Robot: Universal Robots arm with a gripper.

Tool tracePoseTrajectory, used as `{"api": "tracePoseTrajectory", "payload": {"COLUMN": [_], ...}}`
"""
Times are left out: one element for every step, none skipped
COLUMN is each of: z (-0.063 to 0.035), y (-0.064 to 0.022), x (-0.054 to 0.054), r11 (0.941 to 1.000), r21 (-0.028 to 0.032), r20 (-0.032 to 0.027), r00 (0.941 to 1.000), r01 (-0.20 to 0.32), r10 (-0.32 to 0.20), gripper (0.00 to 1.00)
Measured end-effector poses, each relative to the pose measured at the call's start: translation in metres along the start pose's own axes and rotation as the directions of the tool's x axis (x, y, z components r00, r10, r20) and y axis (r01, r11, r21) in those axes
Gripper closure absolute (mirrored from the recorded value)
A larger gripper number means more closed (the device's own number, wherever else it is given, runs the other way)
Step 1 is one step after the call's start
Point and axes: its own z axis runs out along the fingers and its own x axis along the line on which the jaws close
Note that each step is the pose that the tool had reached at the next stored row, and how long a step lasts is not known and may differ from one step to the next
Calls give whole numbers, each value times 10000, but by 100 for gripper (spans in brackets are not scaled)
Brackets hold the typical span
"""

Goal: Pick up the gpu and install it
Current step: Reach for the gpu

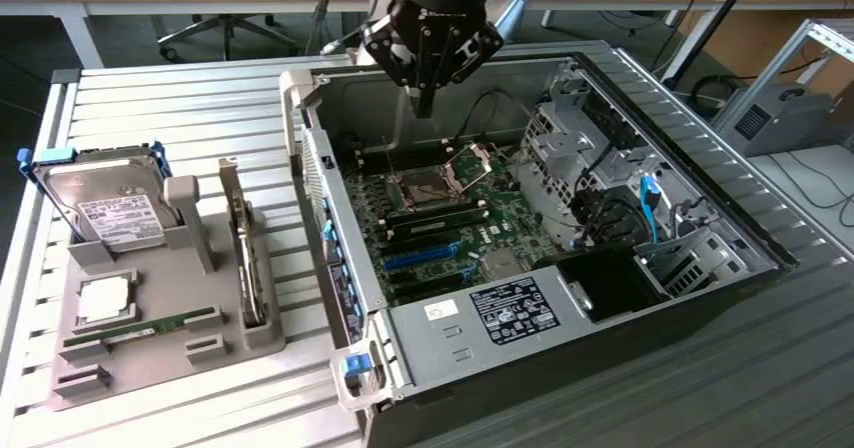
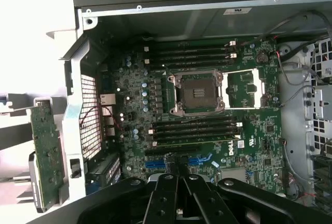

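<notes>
We are holding our black gripper (image 1: 424,106), pinched shut and empty, over the open grey metal computer case (image 1: 427,368), while the thin dark gpu card (image 1: 244,258) is standing on edge in the grey plastic holder (image 1: 134,370) beside it, not picked up yet.

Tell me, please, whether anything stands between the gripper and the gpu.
The gripper hovers over the open case; the case's wall rises between it and the gpu, which stands on edge in the grey holder beside the case. The gripper seems higher than that wall.
</notes>
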Motion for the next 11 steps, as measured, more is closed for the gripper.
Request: {"api": "tracePoseTrajectory", "payload": {"z": [-1,-1,-2,-2,-2,-3,-3,-3,-4,-4,-5], "y": [-1,-2,-3,-4,-4,-7,-7,-8,-10,-11,-12], "x": [16,26,35,49,60,89,99,111,130,142,158], "r11": [10000,10000,10000,10000,10000,10000,10000,10000,10000,10000,10000], "r21": [1,1,2,1,1,1,1,0,1,1,2], "r20": [0,-1,-1,-1,0,0,-1,0,-1,0,-1], "r00": [10000,10000,10000,10000,10000,10000,10000,10000,10000,10000,10000], "r01": [2,2,2,2,2,2,1,1,2,2,2], "r10": [-2,-2,-2,-2,-2,-2,-1,-1,-2,-2,-2], "gripper": [89,89,89,89,89,89,89,89,89,89,89]}}
